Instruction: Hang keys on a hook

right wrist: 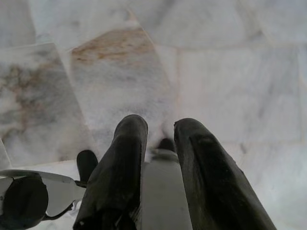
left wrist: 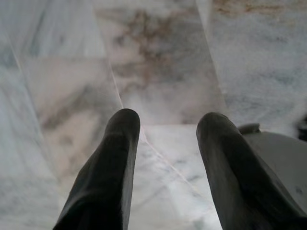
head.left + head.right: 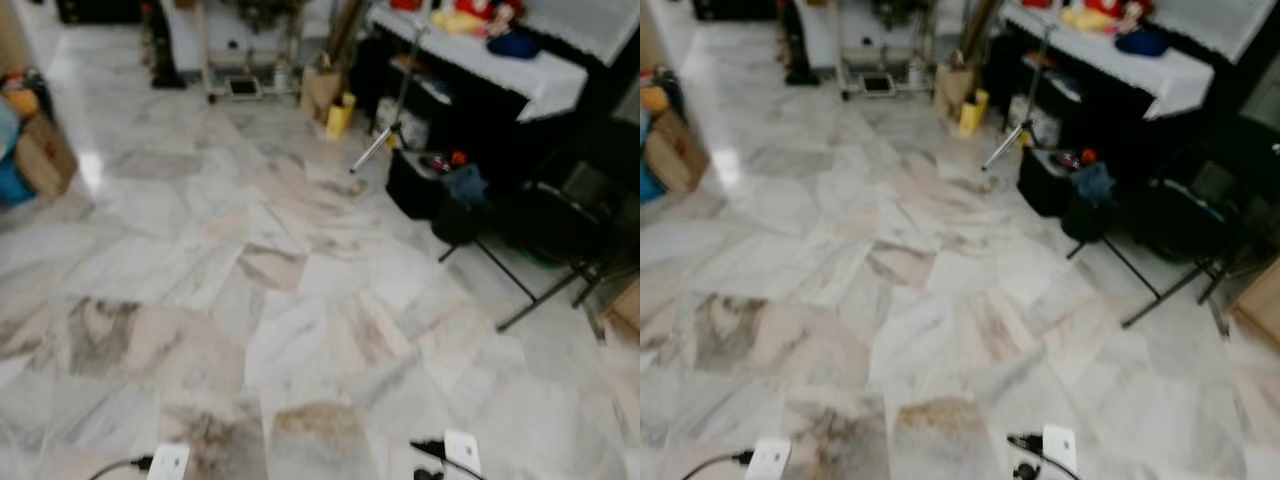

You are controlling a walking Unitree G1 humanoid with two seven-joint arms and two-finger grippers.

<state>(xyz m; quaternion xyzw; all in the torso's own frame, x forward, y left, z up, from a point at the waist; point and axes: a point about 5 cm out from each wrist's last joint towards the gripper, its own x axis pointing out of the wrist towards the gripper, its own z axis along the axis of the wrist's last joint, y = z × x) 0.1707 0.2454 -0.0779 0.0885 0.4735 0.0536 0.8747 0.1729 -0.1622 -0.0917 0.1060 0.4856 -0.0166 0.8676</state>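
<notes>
Looks like the robot is mid-walk here, because the head views are a bit blurry and mostly marble floor (image 3: 250,300). Both arms hang low at its sides, which makes sense for walking since there's nothing within reach to work on.

The left gripper (image 2: 165,124) points down at the tiles with its fingers spread wide and nothing between them. The right gripper (image 1: 160,129) also points at the floor; its fingers sit closer together with a narrow gap, and there's something small and dark down below them, but it's too blurry to call. Either way, the gripper isn't gripping anything.

Keys: can't make them out for sure in any view. Hook: same, nothing recognisable as one.

Off to the right there's a table (image 3: 520,70) with a white cloth and some coloured stuff on top, a black box (image 3: 415,185) on the floor beside it, and a tripod (image 3: 385,130) leaning nearby. A cardboard box (image 3: 40,155) sits far left.

Best guess: still at the heading-somewhere stage, hanging not started.
</notes>
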